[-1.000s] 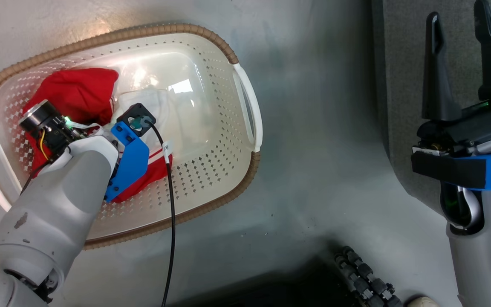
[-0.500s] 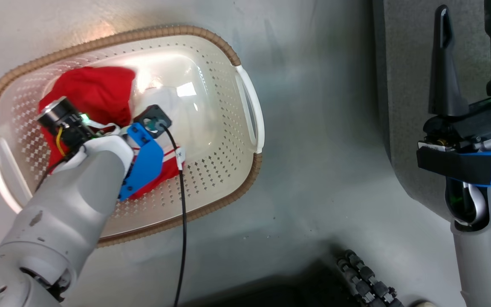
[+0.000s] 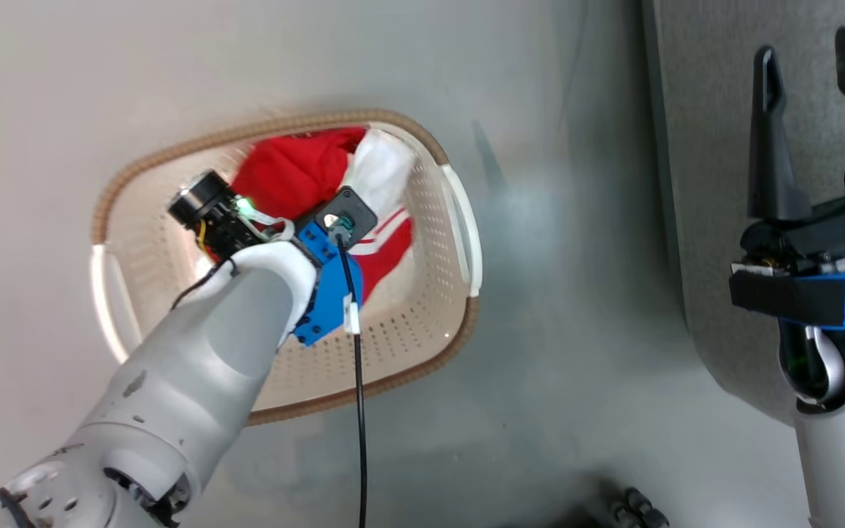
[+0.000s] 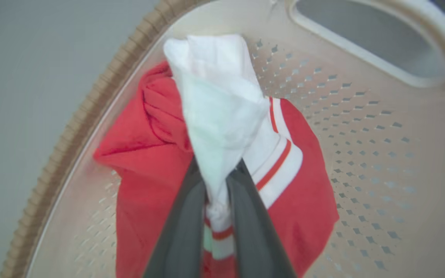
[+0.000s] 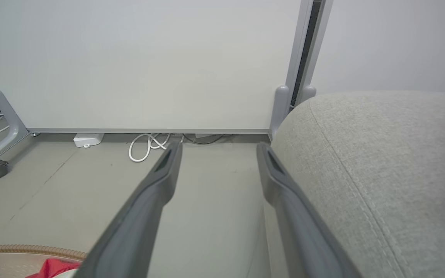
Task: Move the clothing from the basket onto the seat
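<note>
1. While the left pincer (image 4: 218,172) is squeezing nearly shut on a white fold of the clothing (image 4: 149,154), the red bulk is trailing beyond its fingers, over the inside of the basket (image 4: 72,131).
2. Its braided rim is running close along one side of that pincer. The perforated wall and a white handle (image 4: 373,50) are lying on the other side, leaving little room sideways.
3. The right pincer (image 3: 805,48) is standing wide open and gripping nothing, with its fingers reaching over the edge of the seat (image 3: 708,147).
4. Bare floor (image 3: 562,293) is lying open between the two pincers.
5. The left wrist view is showing the pinch itself, which the head view is hiding under the wrist.
6. The right wrist view is showing the seat's rounded corner and stitched seam just beside its fingers. A white panel (image 5: 149,58) and a coiled cable (image 5: 145,148) are lying well ahead.
</note>
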Robot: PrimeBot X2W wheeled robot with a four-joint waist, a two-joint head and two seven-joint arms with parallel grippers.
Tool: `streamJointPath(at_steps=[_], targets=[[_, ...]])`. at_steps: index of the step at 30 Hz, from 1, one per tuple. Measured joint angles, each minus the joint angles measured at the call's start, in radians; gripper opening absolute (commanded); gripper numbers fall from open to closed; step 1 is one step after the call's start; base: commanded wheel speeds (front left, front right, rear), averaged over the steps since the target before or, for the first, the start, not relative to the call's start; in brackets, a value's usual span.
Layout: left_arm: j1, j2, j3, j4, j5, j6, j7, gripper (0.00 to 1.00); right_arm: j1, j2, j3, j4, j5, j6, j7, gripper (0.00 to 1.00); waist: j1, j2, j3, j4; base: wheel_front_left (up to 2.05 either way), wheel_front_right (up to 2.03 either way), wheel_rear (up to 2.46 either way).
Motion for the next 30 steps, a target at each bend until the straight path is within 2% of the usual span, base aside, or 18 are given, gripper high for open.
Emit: streamJointPath(at_steps=[9,18,30], targets=[[0.025,-0.023,0.031,-0.03,-0.061,0.0,-0.143,0.0,0.07,-0.019,-0.009,0.035,-0.008,0.0,0.0,1.0,-0.0001,0.0,-0.164,0.053,0.0,0.0,0.0],[0.043,-0.026,0.107,-0.087,-0.141,0.0,-0.197,0.0,0.146,-0.021,-0.009,0.08,-0.016,0.0,0.0,1.0,-0.0002,0.0,-0.341,0.089,0.0,0.0,0.0],[0.159,0.039,0.277,-0.365,-0.147,0.044,-0.2,0.0,0.256,0.001,-0.01,0.124,-0.031,0.0,0.0,1.0,-0.0003,0.0001,-0.545,0.105,0.0,0.0,0.0]])
